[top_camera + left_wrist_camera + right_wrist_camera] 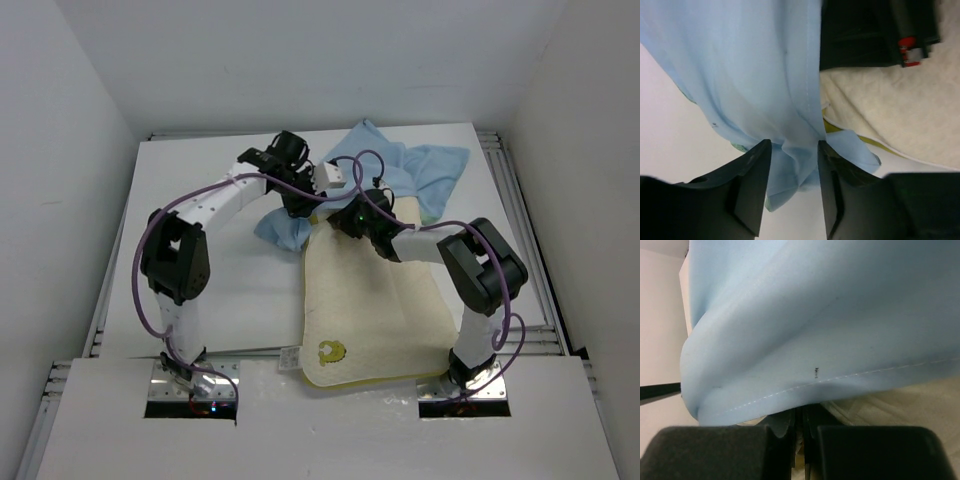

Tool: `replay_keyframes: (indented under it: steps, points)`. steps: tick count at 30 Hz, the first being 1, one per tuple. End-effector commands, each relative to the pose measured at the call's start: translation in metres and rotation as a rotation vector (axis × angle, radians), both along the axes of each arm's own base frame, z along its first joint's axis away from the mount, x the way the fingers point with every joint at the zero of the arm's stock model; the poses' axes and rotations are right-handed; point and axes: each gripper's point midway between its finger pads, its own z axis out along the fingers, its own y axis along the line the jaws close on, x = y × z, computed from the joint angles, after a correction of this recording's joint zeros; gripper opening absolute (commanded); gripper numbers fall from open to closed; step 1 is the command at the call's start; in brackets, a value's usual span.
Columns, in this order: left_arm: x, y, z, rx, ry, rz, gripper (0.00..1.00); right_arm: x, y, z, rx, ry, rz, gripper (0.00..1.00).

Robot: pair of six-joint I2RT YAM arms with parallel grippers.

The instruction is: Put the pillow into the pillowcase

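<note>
Left pincer [792,146]: part open around a loose fold of the pillowcase [430,165], not yet closed on it.
Right pincer [799,421]: fingers nearly meeting, pinching the pillow's far edge under the stitched hem of the pillowcase.
Pillow: flat on the worktop [240,290], its near end between the arm bases and its far end meeting the blue cloth.
Pillowcase: a crumpled light-blue heap beyond the pillow's far end, partly draped over the right pincer.
Contents: I see nothing inside the case. The pillow lies almost wholly outside it, and I cannot tell whether its far edge has entered the mouth.
Risk, mouth: both layers may be lying together, so the opening stays shut and the cloth only rides over the pillow.
Risk, grip: the pillow's edge may slip from the right pincer if I pull.
Risk, pillow: dragging may shove it off the near edge.
</note>
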Motion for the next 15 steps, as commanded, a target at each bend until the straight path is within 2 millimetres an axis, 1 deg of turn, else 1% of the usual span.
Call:
replay_keyframes:
  steps: [1,5,6,8,9,12,15]
  points:
    - [-0.012,-0.012,0.053,-0.106,-0.073,-0.067,0.44,-0.013,-0.028,-0.033,-0.142,0.092,-0.046,0.0]
    - [-0.02,-0.008,0.028,-0.074,-0.002,-0.036,0.44,-0.013,-0.028,-0.035,-0.142,0.094,-0.042,0.0]
    - [-0.019,-0.005,0.018,-0.054,0.007,-0.011,0.44,-0.014,-0.029,-0.036,-0.146,0.099,-0.043,0.0]
    - [-0.019,-0.003,0.009,-0.037,0.006,-0.007,0.44,-0.015,-0.029,-0.037,-0.145,0.102,-0.045,0.0]
    - [-0.016,0.001,0.0,-0.013,-0.003,0.006,0.44,-0.014,-0.029,-0.037,-0.148,0.101,-0.046,0.0]
    - [-0.008,0.006,-0.015,0.029,-0.023,0.033,0.44,-0.013,-0.028,-0.038,-0.143,0.102,-0.048,0.0]
    - [0.0,0.006,-0.023,0.044,-0.03,0.057,0.43,-0.012,-0.027,-0.039,-0.134,0.104,-0.049,0.0]
